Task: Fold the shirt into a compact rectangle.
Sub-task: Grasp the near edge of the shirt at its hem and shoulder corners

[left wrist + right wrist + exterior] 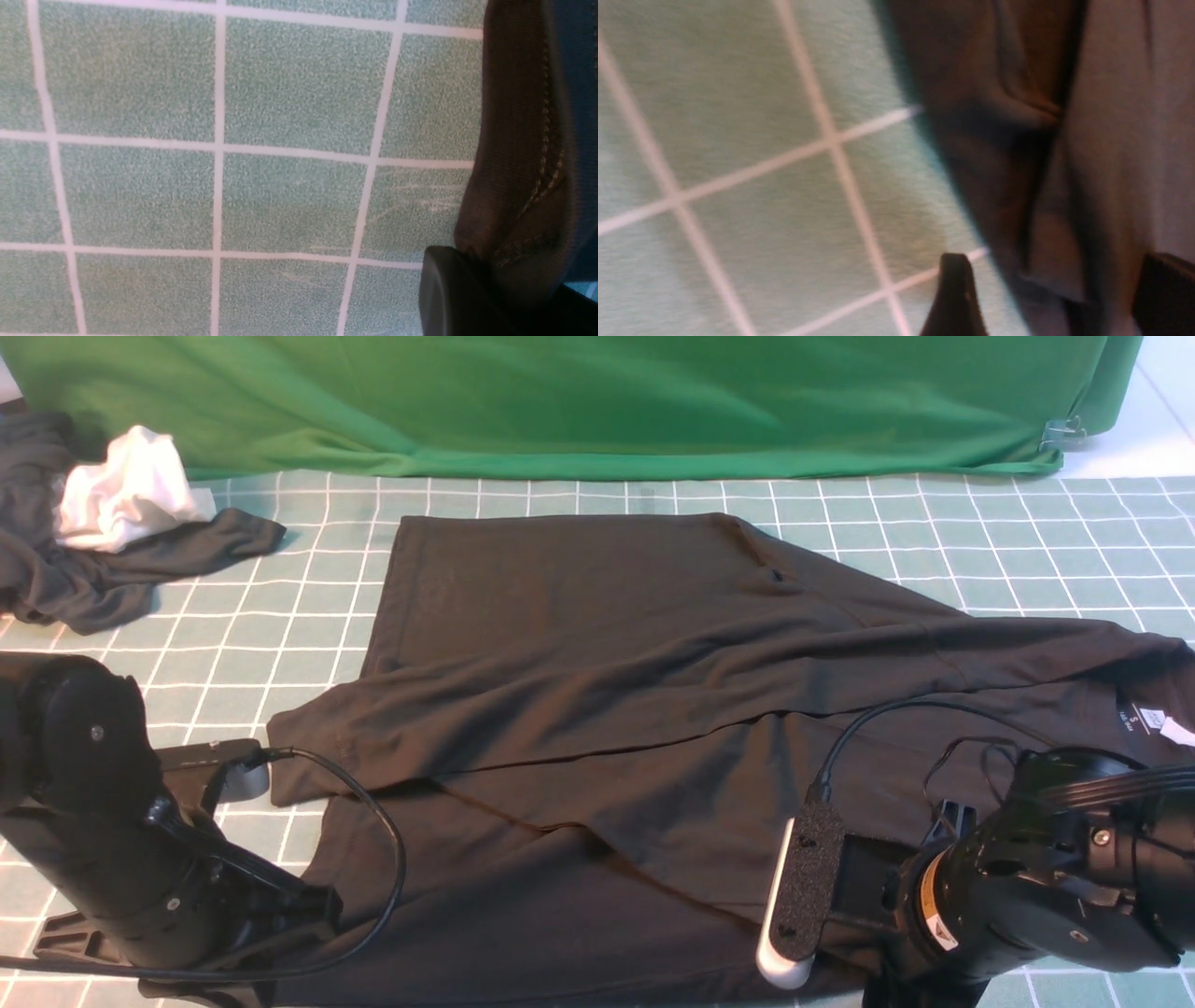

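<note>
Front view. The shirt (597,644) lies spread over the middle of the tabletop (1027,523). It reaches from the near edge well toward the far edge, with its neck label (1153,719) toward the right edge. A broad flap (653,709) lies folded slantwise across the body, and a sleeve end (317,737) juts toward the left edge. The outline is irregular and creased, and the chest print is not visible. The left arm (140,859) stands at the shirt's near left corner, the right arm (1027,887) further right along the near edge. A dark grey garment (103,579) and a white cloth (126,499) lie apart at the far left corner.

Left wrist view. The left claw (509,298) is closed on the shirt's stitched hem (537,177), with bare tabletop beside it.

Right wrist view (blurred). The right claw (1059,289) stands open, its fingers (955,298) well apart. The shirt's edge lies between them, ungripped.

Progress, as judged: at most one fold is laid. The sleeve, the collar end and the crosswise folds that would give a compact rectangle are not yet done.
</note>
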You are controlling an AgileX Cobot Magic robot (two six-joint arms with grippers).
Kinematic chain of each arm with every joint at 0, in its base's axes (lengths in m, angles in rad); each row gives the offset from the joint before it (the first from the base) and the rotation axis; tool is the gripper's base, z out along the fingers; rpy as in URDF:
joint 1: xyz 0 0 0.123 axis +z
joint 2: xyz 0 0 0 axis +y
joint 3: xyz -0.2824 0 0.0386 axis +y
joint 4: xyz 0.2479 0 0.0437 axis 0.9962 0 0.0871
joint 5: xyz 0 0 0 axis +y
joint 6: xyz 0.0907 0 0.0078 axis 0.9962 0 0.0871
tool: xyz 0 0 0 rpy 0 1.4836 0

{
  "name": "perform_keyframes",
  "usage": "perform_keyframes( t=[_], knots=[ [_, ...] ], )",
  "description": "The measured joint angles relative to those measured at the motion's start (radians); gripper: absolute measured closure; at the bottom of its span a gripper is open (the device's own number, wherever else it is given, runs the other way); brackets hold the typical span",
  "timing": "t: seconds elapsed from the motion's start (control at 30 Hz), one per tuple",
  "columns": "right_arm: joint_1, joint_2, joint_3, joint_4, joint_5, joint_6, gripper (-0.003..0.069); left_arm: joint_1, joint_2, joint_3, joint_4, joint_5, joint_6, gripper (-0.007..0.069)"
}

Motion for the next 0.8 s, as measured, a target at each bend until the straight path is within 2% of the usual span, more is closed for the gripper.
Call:
perform_keyframes(
  t=[0.5,0.63,0.67,0.7,0.73,0.8],
  knots=[
    [-0.033,0.029,0.000,-0.053,-0.078,0.004,0.0195,0.000,0.000,0.000,0.011,-0.004,0.000,0.0608],
    [-0.033,0.035,-0.002,-0.045,-0.076,0.000,0.0291,0.000,0.000,0.000,0.011,-0.004,0.000,0.0608],
    [-0.032,0.037,-0.002,-0.041,-0.075,-0.002,0.0389,0.000,0.000,0.000,0.011,-0.004,0.000,0.0608],
    [-0.032,0.037,-0.002,-0.041,-0.075,-0.004,0.0417,0.000,0.000,0.000,0.011,-0.004,0.000,0.0608],
    [-0.032,0.040,-0.002,-0.041,-0.071,-0.006,0.0517,0.000,0.000,0.000,0.011,-0.004,0.001,0.0608],
    [-0.032,0.041,-0.002,-0.039,-0.062,-0.007,0.0585,0.000,0.000,0.000,0.011,0.005,0.009,0.0608]
  ],
)
